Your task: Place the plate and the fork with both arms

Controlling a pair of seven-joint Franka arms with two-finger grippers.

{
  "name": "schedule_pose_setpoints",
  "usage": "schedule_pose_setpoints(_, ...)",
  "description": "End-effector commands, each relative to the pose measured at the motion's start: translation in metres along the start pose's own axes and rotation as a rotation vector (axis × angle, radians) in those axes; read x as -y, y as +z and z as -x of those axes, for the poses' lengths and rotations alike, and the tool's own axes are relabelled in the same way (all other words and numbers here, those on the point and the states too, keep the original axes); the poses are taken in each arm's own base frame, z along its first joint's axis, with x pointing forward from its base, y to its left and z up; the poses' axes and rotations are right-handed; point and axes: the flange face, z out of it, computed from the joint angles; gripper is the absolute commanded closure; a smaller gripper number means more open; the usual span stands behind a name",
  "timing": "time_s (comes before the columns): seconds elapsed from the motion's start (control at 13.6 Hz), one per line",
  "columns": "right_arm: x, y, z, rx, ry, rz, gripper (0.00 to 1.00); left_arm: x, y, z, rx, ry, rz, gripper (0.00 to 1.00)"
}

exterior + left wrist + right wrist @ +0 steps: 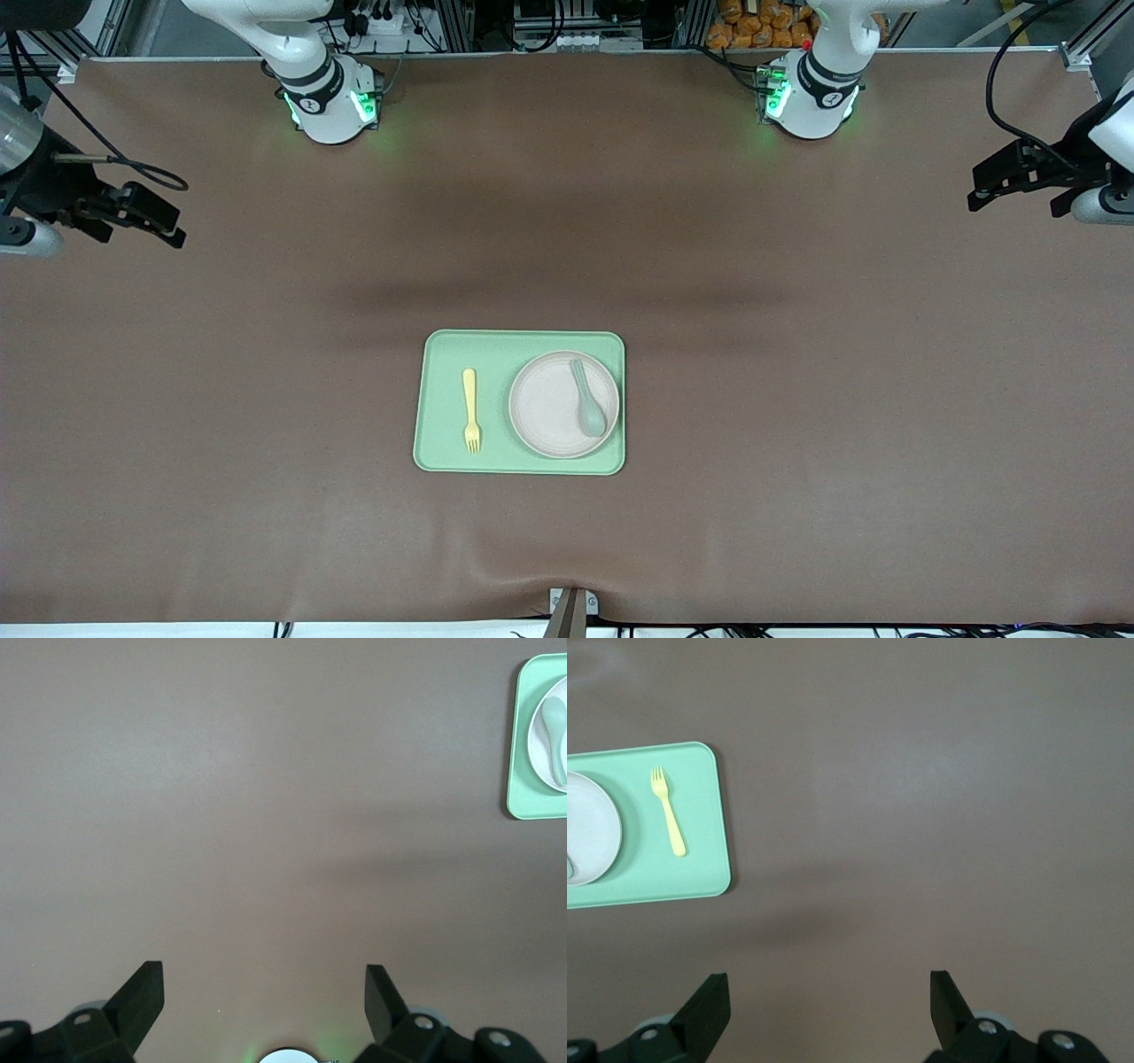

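Brown table cloth [797,399] lies bare under both my grippers: left gripper [264,992] and right gripper [829,992] hang with fingers spread wide, holding nothing, each out at its own end. Well away from both, midway between them, a green tray [443,350] carries the yellow fork [471,410] beside the pale plate [549,409], which holds a spoon [588,400]. Plate and fork on the tray fits either a finished placing or a start with them yet to be taken off.

Even, soft overhead light; the brown desk [797,399] looks matte, without glare. Faint blurred shadow bands cross its middle. Green lamps glow at both arm bases. All views sharp.
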Motion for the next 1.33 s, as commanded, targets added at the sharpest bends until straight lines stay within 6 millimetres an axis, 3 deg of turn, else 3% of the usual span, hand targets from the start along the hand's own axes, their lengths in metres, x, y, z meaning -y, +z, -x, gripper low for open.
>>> schedule_pose_setpoints(0.0,-0.001,0.014,-0.006,-0.003,0.004,0.007,0.00,-0.008,0.001,-0.001,0.008,-0.013,0.000,0.00)
schedule_pose_setpoints(0.29,0.004,0.004,-0.042,-0.034,-0.007,-0.004,0.00,-0.013,-0.002,0.000,0.001,-0.004,-0.003,0.00)
schedule_pose_setpoints(1.25,0.003,0.008,-0.041,-0.019,-0.007,-0.002,0.00,-0.017,-0.006,0.002,-0.007,0.005,-0.015,0.00)
